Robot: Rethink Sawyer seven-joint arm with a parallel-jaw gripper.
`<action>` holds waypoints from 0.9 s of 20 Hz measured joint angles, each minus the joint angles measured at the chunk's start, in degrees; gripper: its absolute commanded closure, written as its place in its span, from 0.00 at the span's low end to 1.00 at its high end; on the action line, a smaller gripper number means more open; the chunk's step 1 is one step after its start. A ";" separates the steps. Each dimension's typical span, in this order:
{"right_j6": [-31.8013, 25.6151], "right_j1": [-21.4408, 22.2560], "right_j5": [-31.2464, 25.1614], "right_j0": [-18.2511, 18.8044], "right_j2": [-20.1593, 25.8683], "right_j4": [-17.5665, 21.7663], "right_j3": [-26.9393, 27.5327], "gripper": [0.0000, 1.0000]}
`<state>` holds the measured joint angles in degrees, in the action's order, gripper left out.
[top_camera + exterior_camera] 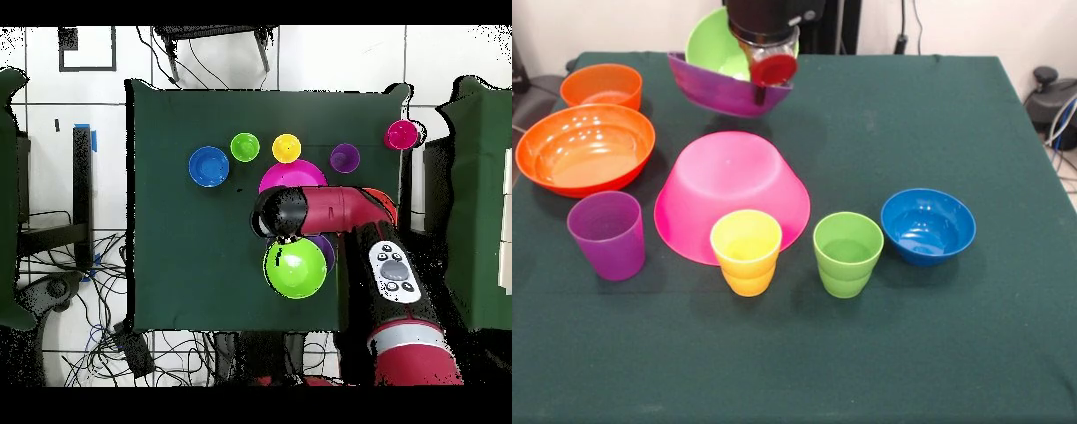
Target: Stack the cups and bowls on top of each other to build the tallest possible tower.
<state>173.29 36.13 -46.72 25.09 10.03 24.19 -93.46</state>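
Landmark: the pink bowl (731, 196), upside down on the green table (936, 336).
Small orange bowl (601, 86): far left of the pink bowl in the front view, upright, toward the table's back edge.
Large orange bowl (585, 147): left of the pink bowl, upright, just in front of the small orange one.
Purple cup (607, 234): left and in front of the pink bowl, upright.
Yellow cup (746, 251): at the pink bowl's front rim, upright, overlapping it in the picture.
Green cup (847, 253): right and in front of the pink bowl, apart from it.
Blue bowl (928, 225): further right, upright, beside the green cup.
Purple bowl (728, 88): behind the pink bowl, raised off the table and tilted, with the lime bowl (717, 44) nested in it.
Claw (764, 75): at the purple bowl's rim; whether it is wide or narrow I cannot tell.
Front view only: the tilt of the lifted bowls.
Overhead view only: the red arm (345, 212) crosses over the pink bowl and hides much of it; the lime bowl (295, 267) lies open to the camera.
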 measured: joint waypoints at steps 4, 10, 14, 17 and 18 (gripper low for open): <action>0.00 1.95 -3.95 0.30 -0.31 -1.83 0.09 1.00; 0.00 4.43 -9.02 0.83 -0.35 -4.54 0.97 1.00; 0.00 4.94 -10.08 1.45 -0.30 -5.77 2.29 1.00; 0.00 4.23 -10.08 2.00 -0.26 -6.05 3.83 1.00; 0.00 3.83 -10.10 2.24 -0.21 -6.05 4.38 1.00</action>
<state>173.29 39.96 -56.81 27.33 9.82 18.14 -89.08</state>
